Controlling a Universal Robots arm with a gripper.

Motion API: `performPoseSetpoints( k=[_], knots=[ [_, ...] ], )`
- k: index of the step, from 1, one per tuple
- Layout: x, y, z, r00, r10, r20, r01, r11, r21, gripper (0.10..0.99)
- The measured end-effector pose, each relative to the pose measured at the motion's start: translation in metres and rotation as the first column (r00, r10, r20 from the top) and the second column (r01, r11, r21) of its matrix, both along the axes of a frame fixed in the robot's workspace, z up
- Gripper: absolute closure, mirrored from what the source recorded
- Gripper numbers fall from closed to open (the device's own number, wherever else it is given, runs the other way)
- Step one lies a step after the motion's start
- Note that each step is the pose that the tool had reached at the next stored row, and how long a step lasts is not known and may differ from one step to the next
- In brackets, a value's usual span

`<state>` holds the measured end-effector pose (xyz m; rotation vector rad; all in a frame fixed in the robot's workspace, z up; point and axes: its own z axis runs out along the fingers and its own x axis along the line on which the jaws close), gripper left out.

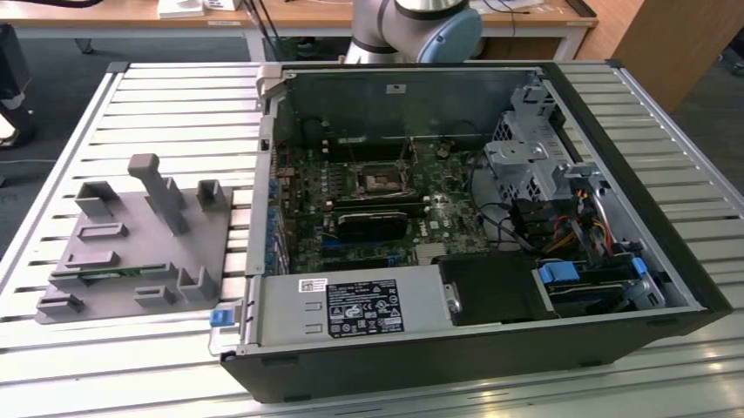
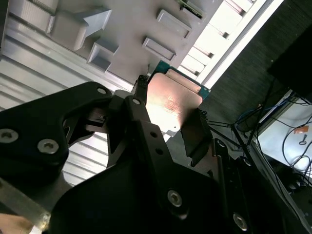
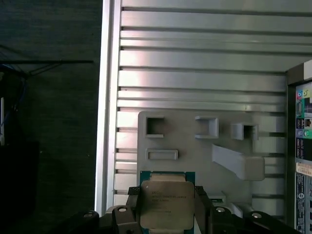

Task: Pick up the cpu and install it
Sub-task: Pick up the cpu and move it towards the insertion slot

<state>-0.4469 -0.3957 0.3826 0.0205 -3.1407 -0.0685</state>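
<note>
Clearly, the claw point(image 3: 168, 214) is clenched on the cpu point(image 3: 167, 204), gripping two opposite edges over the grey fixture plate point(image 3: 195, 146) on the slatted bench point(image 3: 195, 48), as both wrist views show. The pick looks done or nearly so. Installing remains, since the motherboard socket point(image 1: 382, 178), just above centre in the exterior view, appears unfilled.

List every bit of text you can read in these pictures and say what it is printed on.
No text can be read.
Power supply label: print too small.
Case wall sticker: too small.
Lid of the cpu, held between the jaws: faint lines, blurred.
Port panel: markings too small.
</note>
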Motion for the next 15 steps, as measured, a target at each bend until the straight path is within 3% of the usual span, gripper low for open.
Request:
performPoseSetpoints(
  k=[8, 15],
  knots=[
    [0.0, 0.0021, 0.0228, 1.0, 0.0, 0.0009, 0.0, 1.0, 0.0, 0.557],
    [0.0041, 0.0022, 0.0244, 1.0, 0.0, 0.0008, 0.0, 1.0, 0.0, 0.557]
  ],
)
